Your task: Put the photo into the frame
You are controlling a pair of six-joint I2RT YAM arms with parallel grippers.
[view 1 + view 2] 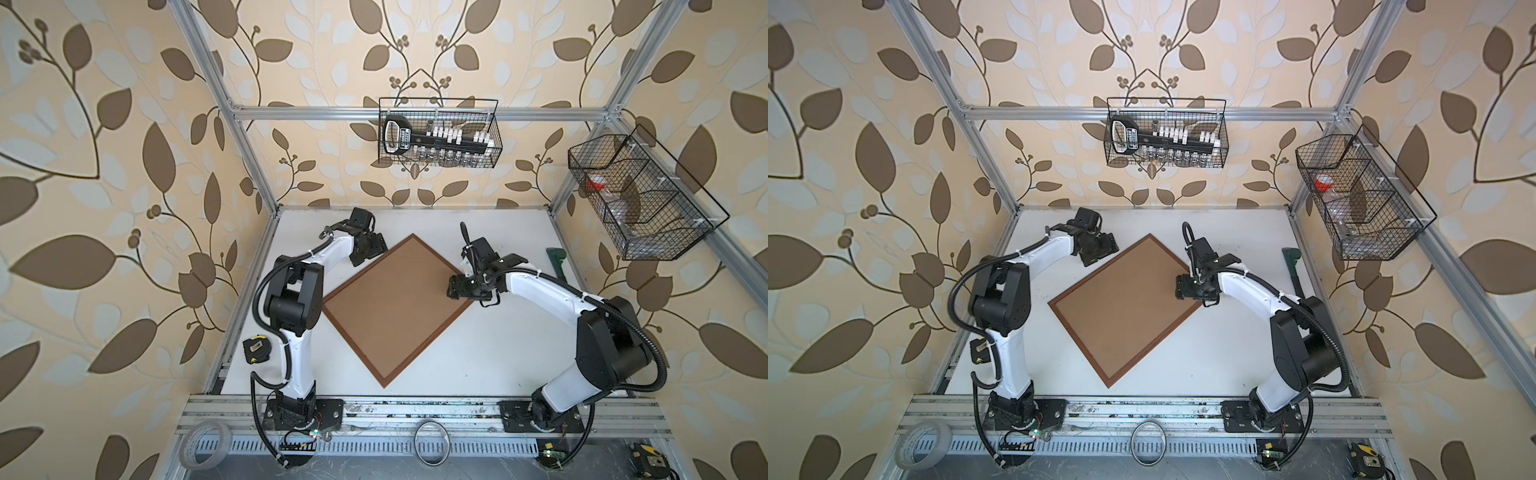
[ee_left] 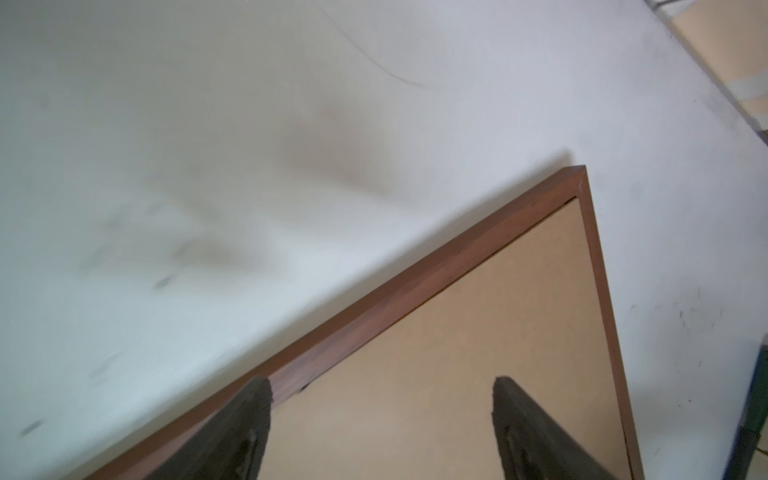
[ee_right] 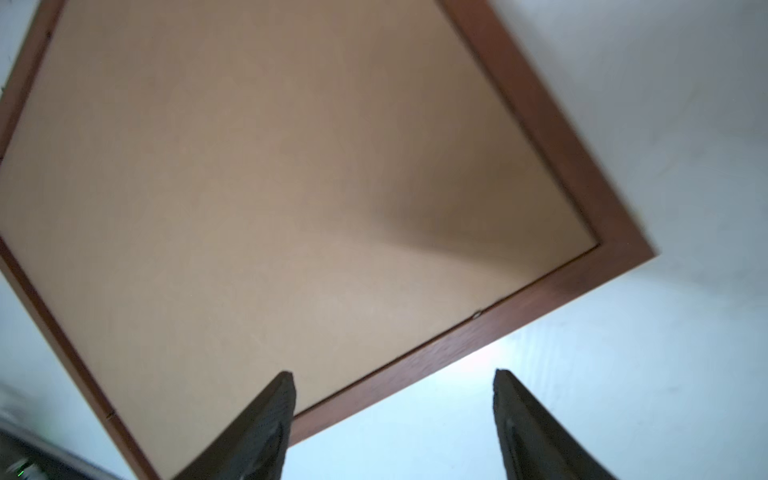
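The frame (image 1: 354,345) (image 1: 1079,345) lies flat in the middle of the white worktop (image 1: 478,365), turned so that 1 corner points at the far edge and the opposite corner at the near edge. A plain brown backing board (image 1: 395,309) fills it inside the thin reddish-brown border. The photo cannot be seen in any view.

The left gripper (image 1: 370,251) (image 1: 1098,249) sits at the frame's far-left side. In the left wrist view (image 2: 380,382) its jaws stand wide apart with nothing between them: 1 fingertip (image 2: 262,390) is over the wooden border (image 2: 415,291), the other over the board (image 2: 478,374).

The right gripper (image 1: 453,286) (image 1: 1179,286) is at the frame's right corner. In the right wrist view (image 3: 392,374) its jaws are also spread wide and empty, straddling the border (image 3: 457,340): 1 fingertip (image 3: 282,386) is over the board (image 3: 291,187), the other over bare worktop.

Whether either gripper touches the frame cannot be told.
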